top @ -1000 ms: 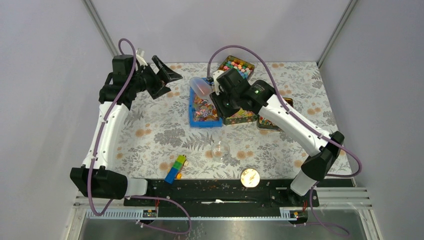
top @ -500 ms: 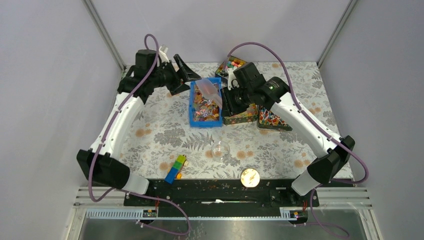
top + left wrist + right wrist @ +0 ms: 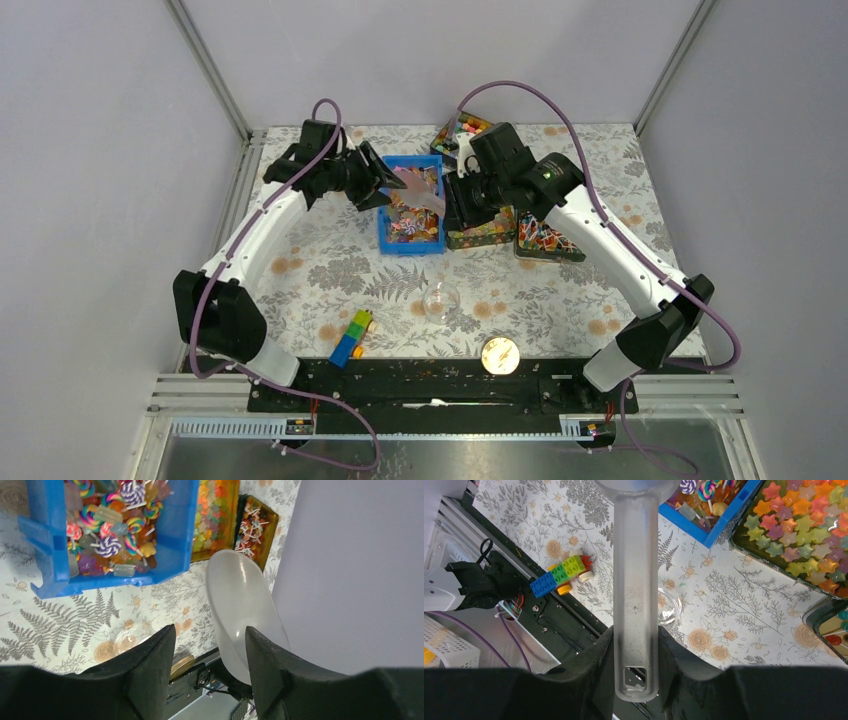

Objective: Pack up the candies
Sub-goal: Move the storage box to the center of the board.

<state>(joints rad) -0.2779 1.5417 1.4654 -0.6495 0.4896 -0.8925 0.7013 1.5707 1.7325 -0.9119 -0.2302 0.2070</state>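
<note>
Candies [image 3: 115, 540] lie heaped in the blue bin [image 3: 50, 540] beneath the clear scoop [image 3: 240, 595], its handle pinched in the right gripper [image 3: 636, 645] and its long axis running toward the left gripper [image 3: 210, 635], whose spread jaws stand at the bowl's tip without clamping it.

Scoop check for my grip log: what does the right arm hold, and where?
The right gripper holds the translucent scoop by the end of its handle.

Right gripper [image 3: 636, 647] fingers clamped on translucent scoop handle [image 3: 636, 580], blue bin [image 3: 730, 522] at top, star-shaped sweets [image 3: 804, 525] upper right, brick toy car [image 3: 560, 573] left, clear dish [image 3: 670, 607] just beside handle, floral tablecloth [image 3: 744, 605].
</note>
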